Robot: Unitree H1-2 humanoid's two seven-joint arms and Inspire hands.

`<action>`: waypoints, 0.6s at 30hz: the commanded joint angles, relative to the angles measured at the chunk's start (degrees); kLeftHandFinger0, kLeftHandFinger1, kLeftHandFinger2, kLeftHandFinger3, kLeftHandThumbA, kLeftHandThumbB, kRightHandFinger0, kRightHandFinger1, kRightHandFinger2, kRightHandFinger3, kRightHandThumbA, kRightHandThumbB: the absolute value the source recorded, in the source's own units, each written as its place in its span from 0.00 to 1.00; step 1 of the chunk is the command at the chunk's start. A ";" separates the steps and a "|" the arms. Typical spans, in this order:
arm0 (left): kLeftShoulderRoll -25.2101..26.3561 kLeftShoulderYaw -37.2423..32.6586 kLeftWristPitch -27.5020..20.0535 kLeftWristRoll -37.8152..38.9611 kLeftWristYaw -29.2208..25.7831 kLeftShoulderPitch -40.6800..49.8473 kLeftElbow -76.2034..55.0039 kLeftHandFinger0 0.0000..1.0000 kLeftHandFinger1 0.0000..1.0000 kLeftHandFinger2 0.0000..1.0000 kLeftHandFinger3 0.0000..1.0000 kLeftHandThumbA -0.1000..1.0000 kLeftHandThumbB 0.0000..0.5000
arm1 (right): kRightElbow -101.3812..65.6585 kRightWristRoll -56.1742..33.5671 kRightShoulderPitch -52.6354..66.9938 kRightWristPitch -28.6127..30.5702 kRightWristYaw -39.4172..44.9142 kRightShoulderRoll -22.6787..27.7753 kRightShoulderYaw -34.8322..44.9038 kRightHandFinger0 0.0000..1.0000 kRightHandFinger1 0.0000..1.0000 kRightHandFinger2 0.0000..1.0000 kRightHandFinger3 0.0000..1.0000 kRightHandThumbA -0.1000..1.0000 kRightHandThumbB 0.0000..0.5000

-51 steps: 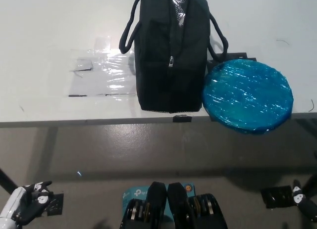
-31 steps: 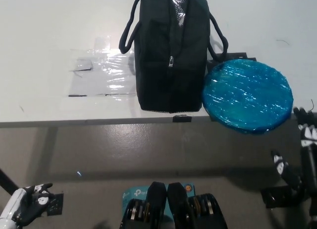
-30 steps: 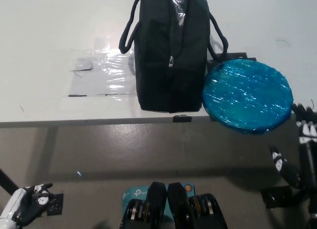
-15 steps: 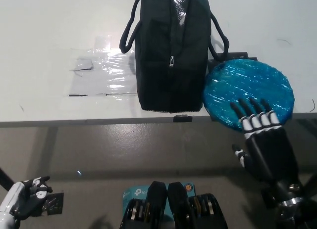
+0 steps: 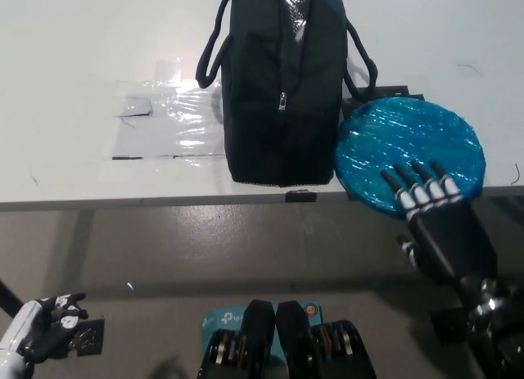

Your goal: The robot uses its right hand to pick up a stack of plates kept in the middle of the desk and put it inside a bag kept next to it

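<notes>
Left hand: the white left hand (image 5: 37, 331) rests low, well below the desk's front edge and far off to the left of the bag; it holds nothing, but how far its fingers are spread I cannot tell.
Right hand: the black right hand (image 5: 434, 214) is up at the desk's front edge, to the right of the bag, palm down, fingers (image 5: 416, 180) spread apart and stretched forward. It grips nothing.
Contact: those fingertips lie over the near rim of the stack of plates; whether they press on the wrap or hover just above it cannot be told from this angle.
Stack of plates: the stack of plates (image 5: 409, 146) is a round blue disc under shiny clear wrap, lying flat just right of the bag, its left rim touching or all but touching the bag's side. Its near part overhangs the desk's front edge.
Bag: the black bag (image 5: 282, 88) stands upright near the desk's front edge, a zip pull on the near face, a rope handle looping out on each side, and something shiny showing at its open top.
Desk: the white desk (image 5: 74, 51) runs wide behind and to both sides of the bag.
Plastic sheet: a crinkled clear plastic sheet (image 5: 168, 121) lies flat just left of the bag.
</notes>
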State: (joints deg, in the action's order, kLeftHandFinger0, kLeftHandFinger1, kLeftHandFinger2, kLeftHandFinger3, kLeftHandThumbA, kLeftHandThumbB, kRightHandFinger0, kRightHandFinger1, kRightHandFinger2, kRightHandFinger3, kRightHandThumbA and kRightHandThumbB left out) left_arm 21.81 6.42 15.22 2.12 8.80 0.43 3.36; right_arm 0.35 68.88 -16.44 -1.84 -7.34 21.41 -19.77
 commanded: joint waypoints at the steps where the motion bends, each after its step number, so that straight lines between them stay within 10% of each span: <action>1: 1.44 0.08 -0.15 -0.55 0.44 -0.82 -2.00 0.73 0.71 0.79 0.79 0.00 0.16 | 0.06 3.23 -5.17 -2.92 1.73 1.85 1.39 1.00 1.00 1.00 1.00 0.79 1.00; 18: 2.46 -0.41 -0.90 -1.93 1.06 -1.25 -2.28 0.71 0.70 0.79 0.80 0.00 0.18 | 3.57 0.42 -2.30 -1.19 0.23 -1.20 -1.85 1.00 1.00 1.00 1.00 0.69 1.00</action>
State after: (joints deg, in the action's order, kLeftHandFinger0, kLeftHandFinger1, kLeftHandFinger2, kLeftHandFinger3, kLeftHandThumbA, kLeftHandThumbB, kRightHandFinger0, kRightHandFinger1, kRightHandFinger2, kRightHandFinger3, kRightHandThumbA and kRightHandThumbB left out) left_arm 22.16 6.17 15.35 1.03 9.06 0.17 2.27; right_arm 3.60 70.53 -19.07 -3.54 -6.01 20.40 -21.14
